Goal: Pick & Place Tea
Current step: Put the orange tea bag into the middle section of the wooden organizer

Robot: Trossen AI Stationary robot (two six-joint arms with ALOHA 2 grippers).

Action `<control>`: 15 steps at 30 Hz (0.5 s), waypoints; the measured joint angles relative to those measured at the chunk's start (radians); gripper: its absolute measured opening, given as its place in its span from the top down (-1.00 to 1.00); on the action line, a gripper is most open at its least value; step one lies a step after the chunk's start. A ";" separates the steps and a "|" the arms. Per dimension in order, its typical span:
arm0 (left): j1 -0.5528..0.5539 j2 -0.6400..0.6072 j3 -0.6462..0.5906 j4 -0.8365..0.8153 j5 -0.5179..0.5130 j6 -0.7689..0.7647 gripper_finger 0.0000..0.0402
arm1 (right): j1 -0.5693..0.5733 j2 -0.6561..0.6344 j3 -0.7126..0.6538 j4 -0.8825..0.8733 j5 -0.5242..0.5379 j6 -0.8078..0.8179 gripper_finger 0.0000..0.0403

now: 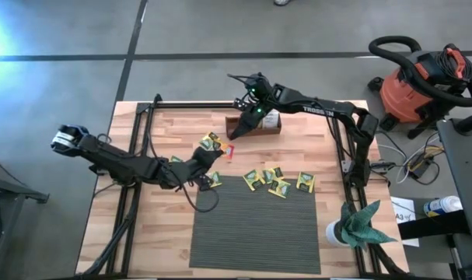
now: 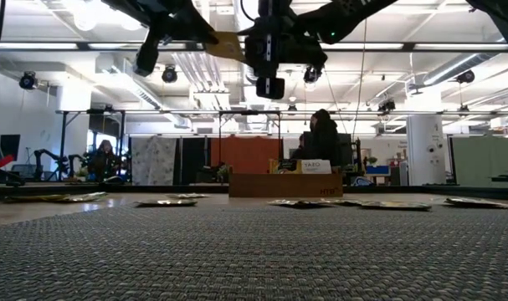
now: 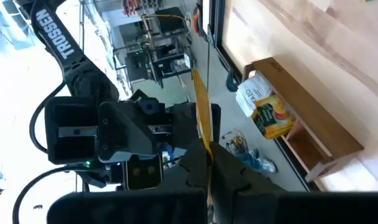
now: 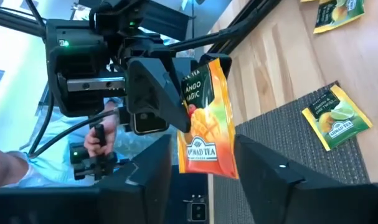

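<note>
An orange tea sachet point(image 4: 207, 118) hangs in the air above the wooden table, between my two grippers. My left gripper point(image 3: 208, 168), reaching in from the table's left, is shut on it. In the left wrist view the orange sachet point(image 3: 201, 106) shows edge-on as a thin line. My right gripper point(image 4: 204, 163) faces it from the far right and is open, its fingers still short of the sachet's free end. Several yellow-green sachets point(image 1: 281, 180) lie flat along the far edge of the dark mat point(image 1: 255, 225), and others point(image 1: 212, 141) lie on the wood. My left gripper pinches the orange sachet between its two fingers at one end point(image 4: 184, 99), coming in roughly level from the table's left. The sachet stands on edge and is lifted clear of the table. Its free end point(image 4: 207, 163) is still short of my right gripper's fingers.
The brown wooden tray point(image 1: 270, 130) stands at the table's far middle, just behind the grippers, with sachets in one compartment point(image 3: 263, 109). A white cup with green cloth point(image 1: 356, 225) sits at the near right. A shop vacuum point(image 1: 422, 82) stands beyond the right edge. People show behind the table point(image 2: 320, 134).
</note>
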 joint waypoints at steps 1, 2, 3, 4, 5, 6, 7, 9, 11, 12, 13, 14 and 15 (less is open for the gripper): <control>0.000 0.004 0.001 0.009 0.002 0.001 1.00 | 0.001 0.000 0.000 0.000 0.000 0.000 0.11; 0.000 0.007 0.003 0.018 0.005 0.003 1.00 | 0.001 0.000 0.000 0.000 -0.001 0.000 0.08; 0.000 0.010 0.003 0.025 0.006 0.008 1.00 | 0.002 0.000 0.000 0.000 -0.003 0.000 0.04; 0.000 0.013 0.003 0.035 0.008 0.010 1.00 | 0.002 0.000 0.000 0.000 -0.003 0.000 0.01; 0.000 0.018 0.003 0.050 0.012 0.013 1.00 | 0.002 0.000 0.000 0.000 -0.003 0.000 -0.01; 0.000 0.022 0.003 0.066 0.018 0.013 1.00 | 0.002 0.000 0.000 -0.001 -0.003 0.000 -0.02; 0.001 0.026 0.004 0.076 0.027 0.013 1.00 | 0.004 0.000 0.000 -0.001 -0.003 -0.001 -0.04; 0.001 0.035 0.013 0.086 0.043 0.017 1.00 | 0.006 0.000 -0.002 -0.002 -0.003 -0.006 -0.05; 0.001 0.042 0.020 0.110 0.055 0.019 1.00 | 0.009 0.000 -0.003 -0.005 -0.008 -0.006 -0.05; 0.002 0.046 0.024 0.125 0.055 0.022 1.00 | 0.010 0.000 -0.003 -0.006 -0.013 -0.005 -0.05; 0.003 0.049 0.028 0.135 0.055 0.028 1.00 | 0.012 0.000 -0.003 -0.006 -0.019 -0.004 -0.05; 0.003 0.051 0.033 0.135 0.055 0.032 1.00 | 0.014 0.000 -0.003 -0.006 -0.028 -0.003 -0.05; 0.004 0.052 0.037 0.135 0.055 0.035 1.00 | 0.018 0.000 -0.003 -0.007 -0.034 -0.003 -0.05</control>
